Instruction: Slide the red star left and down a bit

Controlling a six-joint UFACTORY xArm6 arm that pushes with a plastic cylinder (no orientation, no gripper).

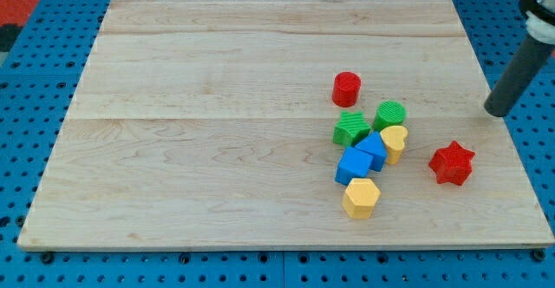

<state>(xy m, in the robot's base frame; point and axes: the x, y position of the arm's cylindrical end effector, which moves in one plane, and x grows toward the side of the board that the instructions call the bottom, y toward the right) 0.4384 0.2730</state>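
Observation:
The red star point(452, 163) lies near the board's right edge, lower half. My tip point(497, 110) is at the board's right edge, up and to the right of the red star and apart from it. To the star's left is a cluster: a green cylinder point(390, 114), a green star point(350, 128), a yellow heart point(394, 140), two blue blocks point(361, 158) and a yellow hexagon point(362, 198). A red cylinder point(346, 88) stands above the cluster.
The wooden board point(217, 132) lies on a blue pegboard point(26, 149). The board's right edge runs just right of the red star.

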